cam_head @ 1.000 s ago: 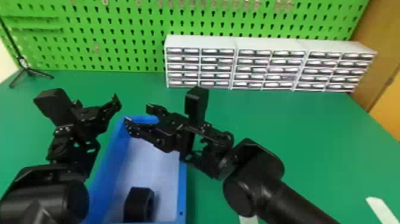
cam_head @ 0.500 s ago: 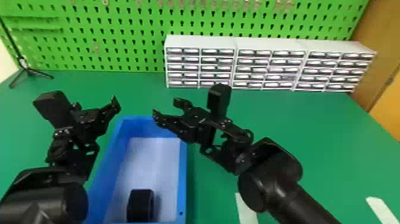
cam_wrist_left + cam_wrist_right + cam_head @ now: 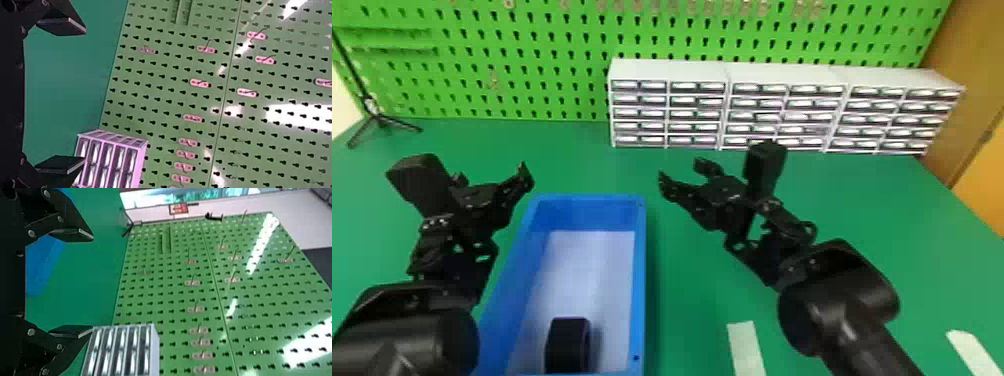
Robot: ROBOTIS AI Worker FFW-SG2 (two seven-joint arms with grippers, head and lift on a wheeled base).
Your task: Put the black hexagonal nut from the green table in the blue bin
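Observation:
In the head view the black hexagonal nut (image 3: 568, 345) lies inside the blue bin (image 3: 640, 280), at its near end. My left gripper (image 3: 491, 172) is parked open just left of the bin near the far end, and the left wrist view has the same gripper (image 3: 80, 96) with its fingers wide apart. Just right of the bin's far right corner is my right gripper (image 3: 682, 172), open with nothing between its fingers. From the right wrist view, that gripper (image 3: 92, 282) has its two fingers spread, with part of the bin (image 3: 41, 266) behind it.
A row of white drawer cabinets (image 3: 782, 107) stands at the back of the green table (image 3: 897, 200), against a green pegboard (image 3: 532, 60). Pale tape strips (image 3: 746, 347) mark the near right. A small black tripod (image 3: 379, 120) stands at the far left.
My right gripper has moved from over the bin's far end to the right, past the rim. The left arm and the nut's place in the bin look nearly unchanged.

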